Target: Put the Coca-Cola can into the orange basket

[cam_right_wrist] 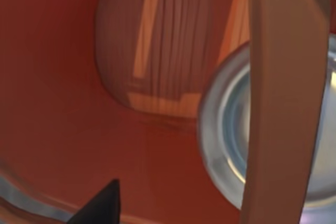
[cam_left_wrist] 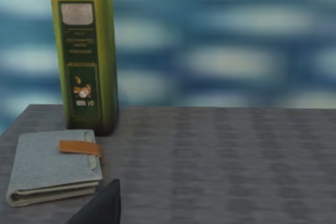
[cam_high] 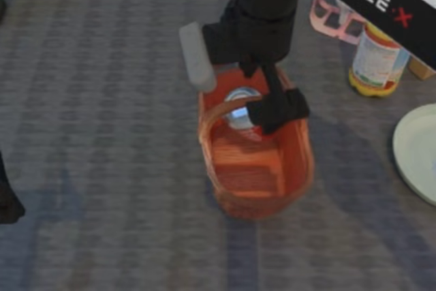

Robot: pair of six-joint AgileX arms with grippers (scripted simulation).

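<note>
1. Over the middle of the tabletop (cam_high: pixel 102 168), seen from above, the right pincer (cam_high: pixel 262 115) reaches down into the far end of the orange basket (cam_high: pixel 300 161). Its dark fingers sit near the Coca-Cola can (cam_high: pixel 240 105), whose silver top shows just under the arched handle. I judge it is open and has let go of the can.
2. Also from above, the can is already within the basket's rim, near the far wall. It rests there, no longer held. The arm comes in beside the handle, probably to avoid catching it.
3. Off at the top view's right stand a yellow bottle (cam_high: pixel 377 59), a pink wire-grid object (cam_high: pixel 334 18) and a white plate (cam_high: pixel 417 148), all well apart from the basket.
4. From the left wrist, the view shows only a green bottle (cam_left_wrist: pixel 85 51) and a grey wallet (cam_left_wrist: pixel 52 166) near a corner of the tabletop. The left arm is parked at the top view's left edge, and I cannot tell its pincer's state.
5. From the right wrist, orange basket wall fills the picture. The can's silver top sits behind the handle strip, confirming the can is inside. Withdrawing the arm looks like the remaining step.
</note>
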